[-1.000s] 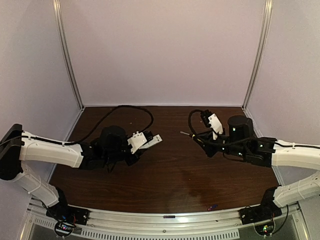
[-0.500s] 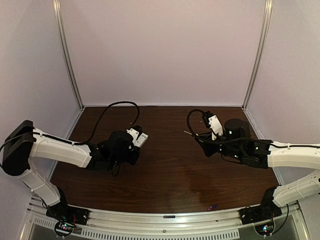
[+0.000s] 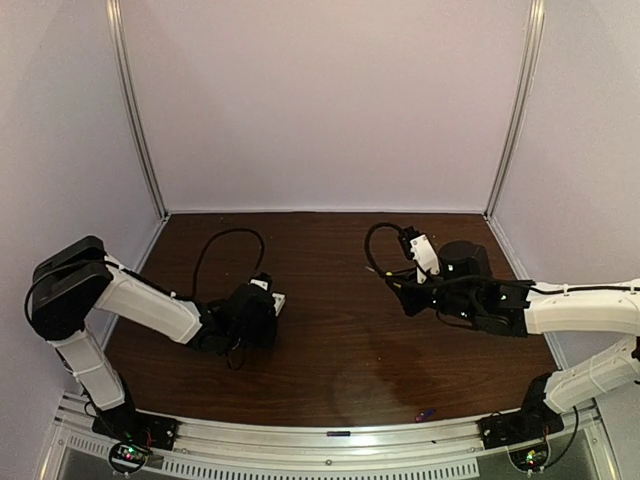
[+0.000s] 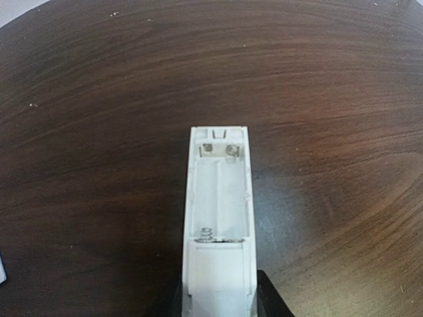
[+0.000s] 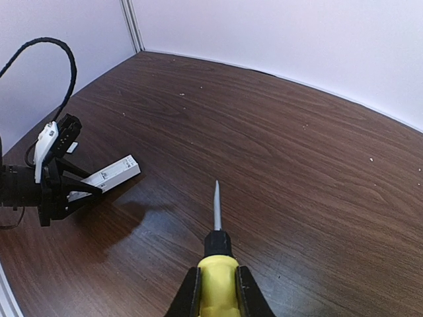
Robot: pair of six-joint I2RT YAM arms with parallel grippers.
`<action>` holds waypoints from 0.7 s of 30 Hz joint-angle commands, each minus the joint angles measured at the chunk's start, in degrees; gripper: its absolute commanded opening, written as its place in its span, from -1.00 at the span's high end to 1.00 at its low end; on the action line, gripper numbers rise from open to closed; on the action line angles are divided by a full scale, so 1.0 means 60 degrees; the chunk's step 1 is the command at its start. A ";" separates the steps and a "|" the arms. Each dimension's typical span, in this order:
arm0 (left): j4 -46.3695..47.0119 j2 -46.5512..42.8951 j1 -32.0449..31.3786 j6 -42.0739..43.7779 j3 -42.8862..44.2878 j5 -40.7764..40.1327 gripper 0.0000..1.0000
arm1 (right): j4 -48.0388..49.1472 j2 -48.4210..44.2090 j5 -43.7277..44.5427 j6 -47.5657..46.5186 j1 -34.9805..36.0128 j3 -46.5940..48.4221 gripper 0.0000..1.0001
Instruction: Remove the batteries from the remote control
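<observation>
The slim white plastic remote control (image 4: 218, 224), its open battery bay showing a coil spring, is clamped in the left tool (image 5: 91, 185), now drawn back and lowered toward the wood-grain table (image 4: 99, 99), while the yellow-handled screwdriver (image 5: 216, 264) is gripped by the right tool (image 5: 215, 296), arm outstretched.

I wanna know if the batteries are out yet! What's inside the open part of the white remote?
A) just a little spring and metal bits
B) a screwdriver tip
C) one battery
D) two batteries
A: the left wrist view looks straight into the open compartment of the remote control, which holds only a spring and metal contacts, nothing else.
</observation>
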 commanded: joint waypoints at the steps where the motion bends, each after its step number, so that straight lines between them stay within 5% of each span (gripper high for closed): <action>1: 0.0750 0.0341 0.0058 -0.0882 -0.0178 0.0319 1.00 | 0.0277 0.0207 0.0090 0.0165 -0.0057 -0.0009 1.00; 3: 0.0694 0.0421 0.0055 -0.1108 -0.0230 0.0191 0.98 | 0.0285 0.0237 0.0070 0.0159 -0.0049 0.0008 1.00; 12: 0.1044 0.0454 0.0030 -0.0971 -0.0473 0.0541 0.13 | 0.0245 0.0327 0.0134 0.0114 -0.0057 -0.0005 1.00; 17: 0.0642 0.0140 -0.0125 -0.1175 -0.0506 0.0091 -0.67 | 0.0247 0.0320 0.0159 0.0090 -0.0057 0.0006 1.00; 21: 0.0530 -0.0330 -0.0222 -0.0880 -0.0593 -0.0198 -0.82 | 0.0179 0.0259 0.0204 0.0027 -0.0057 0.0025 1.00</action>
